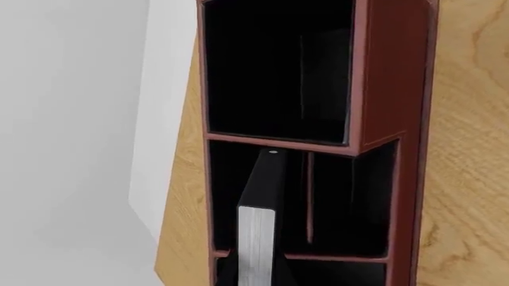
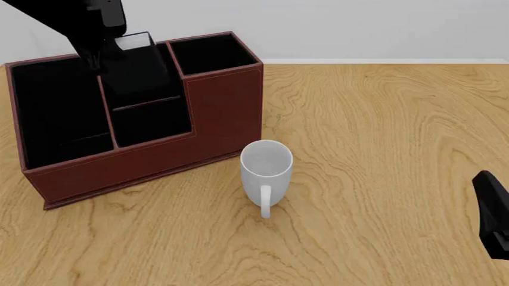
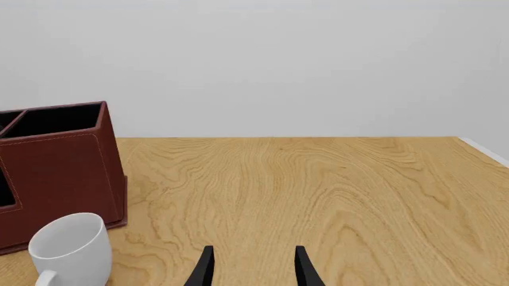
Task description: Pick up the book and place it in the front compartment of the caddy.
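Observation:
The black book [image 2: 142, 68] stands nearly upright in the caddy's [image 2: 159, 149] front compartment [image 2: 127, 98], behind the thin low crossbar [image 2: 147, 102]. Its white page edges rise above the caddy's rim. My left gripper [image 2: 99, 59] hangs over the caddy at the book's top end and is shut on it. In the left wrist view the book [image 1: 261, 202] runs away from me into that pocket [image 1: 226, 190], and my fingers are lost against the black lining. My right gripper [image 3: 253, 268] is open and empty, low at the table's front right [image 2: 493, 220].
A white mug [image 2: 266, 167] stands upright just in front of the caddy's right end and also shows in the right wrist view [image 3: 71, 247]. The caddy's tall square pocket [image 2: 211, 53] is to the right of the book. The wide long pocket [image 2: 56, 107] is to its left.

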You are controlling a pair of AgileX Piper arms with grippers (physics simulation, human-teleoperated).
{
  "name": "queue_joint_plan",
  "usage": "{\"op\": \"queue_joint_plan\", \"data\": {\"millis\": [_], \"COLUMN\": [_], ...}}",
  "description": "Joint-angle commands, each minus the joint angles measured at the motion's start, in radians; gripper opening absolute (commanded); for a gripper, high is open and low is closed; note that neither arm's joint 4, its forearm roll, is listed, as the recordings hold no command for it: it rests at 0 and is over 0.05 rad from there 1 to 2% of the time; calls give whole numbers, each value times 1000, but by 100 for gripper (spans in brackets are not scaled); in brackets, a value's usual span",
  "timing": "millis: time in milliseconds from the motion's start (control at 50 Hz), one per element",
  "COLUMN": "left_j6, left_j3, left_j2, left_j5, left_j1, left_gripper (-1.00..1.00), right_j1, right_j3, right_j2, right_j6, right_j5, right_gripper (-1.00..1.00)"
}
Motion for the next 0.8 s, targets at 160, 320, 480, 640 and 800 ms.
{"op": "queue_joint_plan", "data": {"millis": [160, 320, 480, 640, 800], "left_j6": [44, 35, 32, 30, 37], "left_j3": [22, 10, 2, 3, 11], "left_j2": [10, 20, 34, 41, 49], "left_j5": [-45, -43, -53, -63, -75], "left_j1": [20, 17, 19, 25, 33], "left_gripper": [-100, -100, -100, -100, -100], "right_j1": [0, 0, 0, 0, 0], "right_j3": [0, 0, 0, 0, 0], "right_j2": [0, 0, 0, 0, 0], "right_j6": [0, 0, 0, 0, 0], "right_j5": [0, 0, 0, 0, 0], "right_gripper": [100, 100, 100, 100, 100]}}
